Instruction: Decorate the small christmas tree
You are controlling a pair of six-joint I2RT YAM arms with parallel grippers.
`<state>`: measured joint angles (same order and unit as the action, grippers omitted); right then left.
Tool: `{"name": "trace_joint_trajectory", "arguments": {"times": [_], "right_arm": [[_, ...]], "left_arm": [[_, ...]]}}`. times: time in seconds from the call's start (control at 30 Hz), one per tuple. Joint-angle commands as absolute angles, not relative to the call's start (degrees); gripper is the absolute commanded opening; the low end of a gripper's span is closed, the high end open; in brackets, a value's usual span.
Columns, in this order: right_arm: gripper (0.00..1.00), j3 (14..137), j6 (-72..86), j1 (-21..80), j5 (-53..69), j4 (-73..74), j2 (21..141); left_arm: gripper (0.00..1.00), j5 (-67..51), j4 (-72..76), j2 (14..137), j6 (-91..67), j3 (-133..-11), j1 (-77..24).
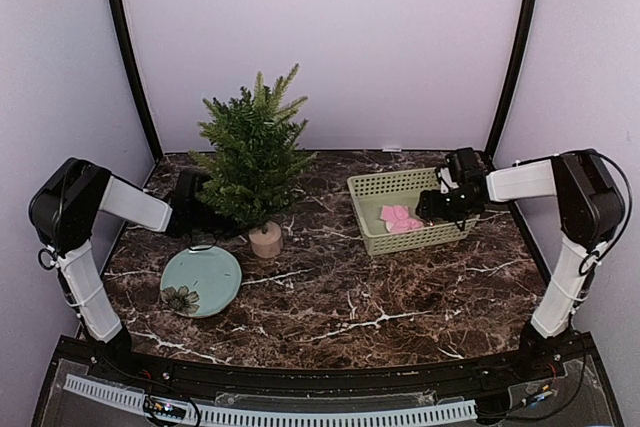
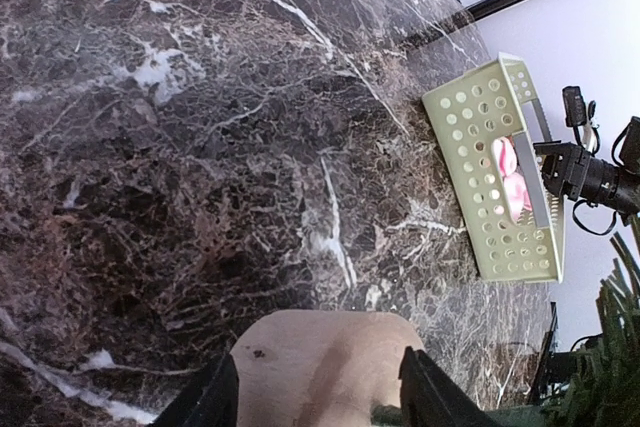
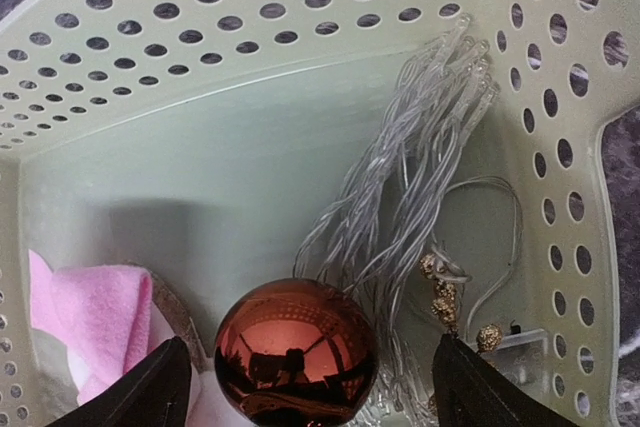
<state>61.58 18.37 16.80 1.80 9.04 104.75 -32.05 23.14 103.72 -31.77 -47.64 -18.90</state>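
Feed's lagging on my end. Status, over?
Left hand astride pot, grip unconfirmed. Right hand open over red ball in basket. Tree upright, no ornaments yet. Light string lies right by ball.

The left arm point(image 1: 130, 204) rises from its near-left base and reaches right, forearm low and level. The left tool point(image 2: 315, 402) has its fingers point(image 2: 205, 402) partly apart. The right arm point(image 1: 520, 182) rises from the near-right base and reaches left. The right tool point(image 3: 315, 387) points down, its fingers point(image 3: 150, 392) spread wide.

The small christmas tree point(image 1: 252, 152) stood upright left of centre (bushy, dark green) in a round beige pot point(image 1: 265, 239).
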Motion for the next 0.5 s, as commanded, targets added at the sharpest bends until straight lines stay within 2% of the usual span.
{"name": "trace_joint_trajectory", "arguments": {"times": [0.0, 0.3, 0.47], "right_arm": [[0.86, 57.55, 15.63, 14.49, 1.01, 8.56, 99.27], [0.83, 54.13, 14.82, 14.10, 1.55, 10.03, 88.91], [0.71, 58.42, 13.19, 14.15, 1.79, 13.87, 88.44]], "left_arm": [[0.55, -32.35, 23.13, 103.95, -29.77, -47.57, -21.17], [0.44, -31.35, 23.62, 105.59, -29.43, -44.18, -28.15], [0.43, -31.97, 25.07, 106.61, -30.55, -42.86, -30.61]]}}
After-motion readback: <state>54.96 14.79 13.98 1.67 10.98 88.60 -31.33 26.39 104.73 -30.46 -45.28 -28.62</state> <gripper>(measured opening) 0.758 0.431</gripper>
